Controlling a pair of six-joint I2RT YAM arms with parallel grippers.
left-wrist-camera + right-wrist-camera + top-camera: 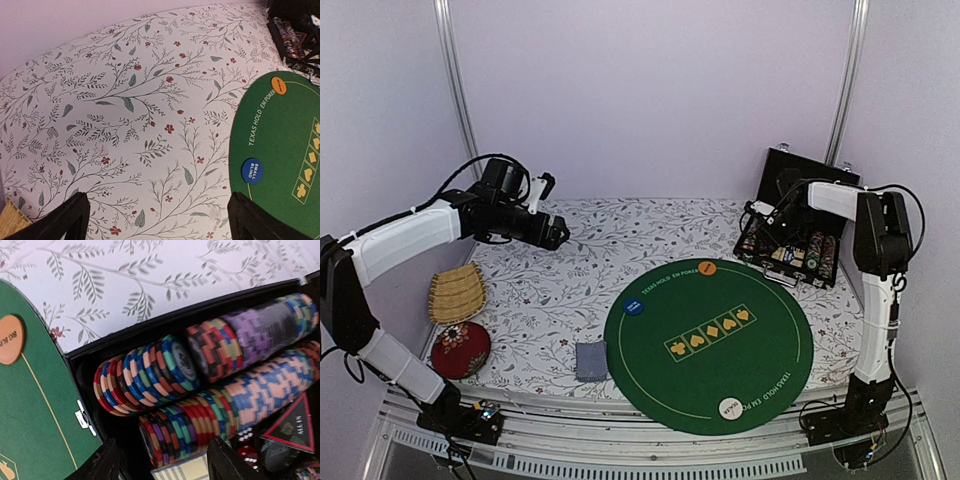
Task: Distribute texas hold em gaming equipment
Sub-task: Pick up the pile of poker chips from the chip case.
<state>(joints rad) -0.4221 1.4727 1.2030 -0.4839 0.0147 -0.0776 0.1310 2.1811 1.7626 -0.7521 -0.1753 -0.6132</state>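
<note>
A round green poker mat (pixel 710 340) lies on the flowered cloth, with a blue button disc (pixel 634 307), an orange disc (pixel 707 268) and a white disc (pixel 729 408) on its rim. Grey-blue backed cards (pixel 590 360) lie just left of the mat. An open black case (pixel 790 250) at the back right holds rows of poker chips (pixel 150 372). My right gripper (pixel 161 450) is open and empty just above the chip rows; it also shows in the top view (pixel 767 228). My left gripper (pixel 157 200) is open and empty, high over the bare cloth left of the blue disc (pixel 251 170).
A woven straw basket (pixel 455 293) and a red round cushion (pixel 460 350) sit at the left edge. The case also holds red dice (pixel 248 455), a pale deck (pixel 182 470) and a black triangular piece (pixel 292 427). Its raised lid (pixel 810 170) stands behind.
</note>
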